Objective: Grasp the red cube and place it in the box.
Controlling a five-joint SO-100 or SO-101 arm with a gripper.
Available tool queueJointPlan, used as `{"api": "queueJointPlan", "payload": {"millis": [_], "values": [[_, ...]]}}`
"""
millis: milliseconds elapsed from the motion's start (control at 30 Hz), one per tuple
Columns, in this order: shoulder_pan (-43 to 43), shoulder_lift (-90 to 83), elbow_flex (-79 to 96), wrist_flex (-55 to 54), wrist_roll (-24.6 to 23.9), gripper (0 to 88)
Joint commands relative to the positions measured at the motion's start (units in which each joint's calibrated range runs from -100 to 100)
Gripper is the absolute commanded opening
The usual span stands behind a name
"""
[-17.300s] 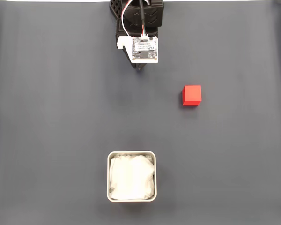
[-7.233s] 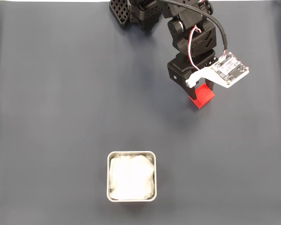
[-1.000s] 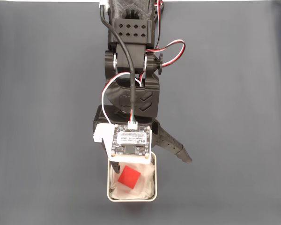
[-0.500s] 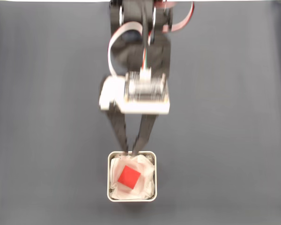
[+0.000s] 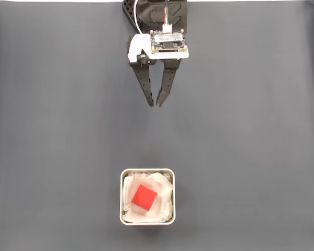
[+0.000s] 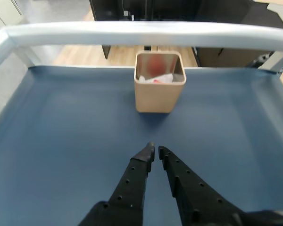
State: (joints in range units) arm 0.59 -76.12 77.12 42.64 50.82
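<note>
— Where is your red cube (image 5: pixel 144 198)?

— Inside the box (image 5: pixel 146 171), on the white lining, turned a little askew, so the placing looks done.

— And your gripper (image 5: pixel 155 103)?

— Well apart from the box over bare counter (image 5: pixel 251 130), nearly closed, holding nothing.

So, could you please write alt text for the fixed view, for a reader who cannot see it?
Seen from above, the red cube lies inside the box on its white lining, near the bottom of a dark mat. The black gripper hangs apart from it near the top edge, empty, its fingertips nearly together.
</note>
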Motion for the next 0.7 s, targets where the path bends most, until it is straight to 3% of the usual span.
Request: {"api": "queueJointPlan", "payload": {"millis": [0,367,667], "values": [[0.05,-14.00,14.94,0.72,0.10,0.0],[0.40,-23.71,22.60,29.98,-1.76,0.0],[0.05,-23.71,22.69,33.10,-2.39,0.0]]}}
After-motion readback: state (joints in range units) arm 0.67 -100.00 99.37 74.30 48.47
